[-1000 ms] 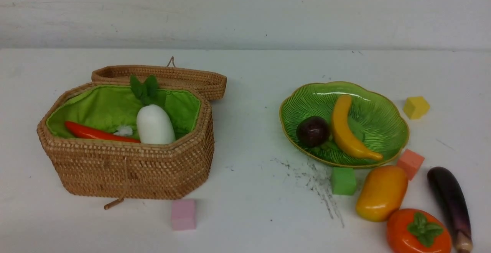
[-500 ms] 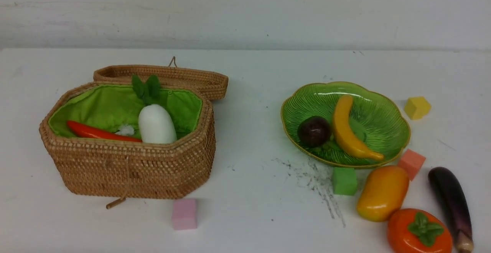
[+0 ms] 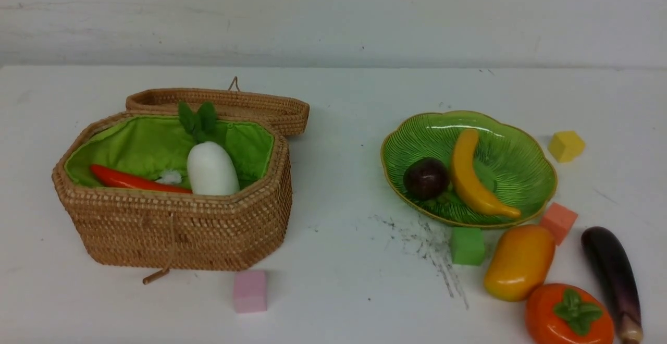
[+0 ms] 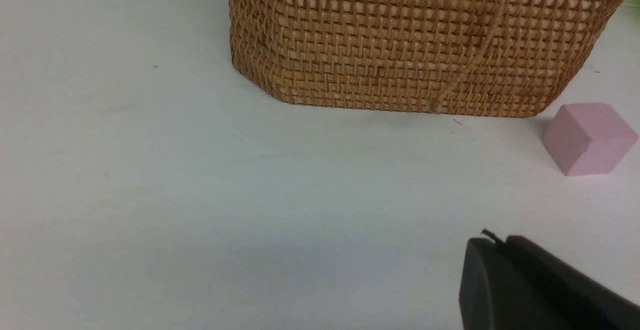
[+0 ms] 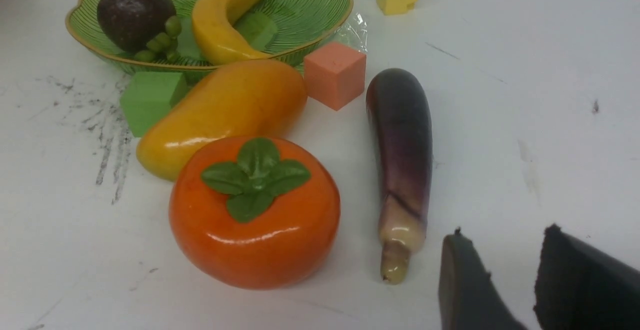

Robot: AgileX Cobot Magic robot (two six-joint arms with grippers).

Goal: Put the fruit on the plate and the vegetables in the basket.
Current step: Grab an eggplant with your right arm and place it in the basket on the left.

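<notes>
Okay so, the right end effector (image 5: 505,240) has its two dark fingers apart with nothing between them. Nearest to it is the long dark purple toy eggplant (image 5: 400,135), its pale stem end near the fingers but not touching. Just past that are the glossy orange persimmon with a green leaf cap (image 5: 255,215) and the yellow-orange mango (image 5: 225,115).

In the front view those two lie on the white counter (image 3: 333,125) at about 5 o'clock from the ribbed green scalloped plate (image 3: 510,151), with the eggplant nearer 4 o'clock.

Only a dark sliver of the left end effector (image 4: 500,275) shows, but its fingers are almost together. It faces the tan woven rattan basket (image 4: 400,45).

I'd call it four of seven done:
- **Plate:** the yellow banana (image 3: 471,174) and the dark round mangosteen (image 3: 425,178) are on it.
- **Basket:** the white radish (image 3: 212,169) and the red chili pepper are in it.
- **Left to do:** mango, persimmon and eggplant.
</notes>
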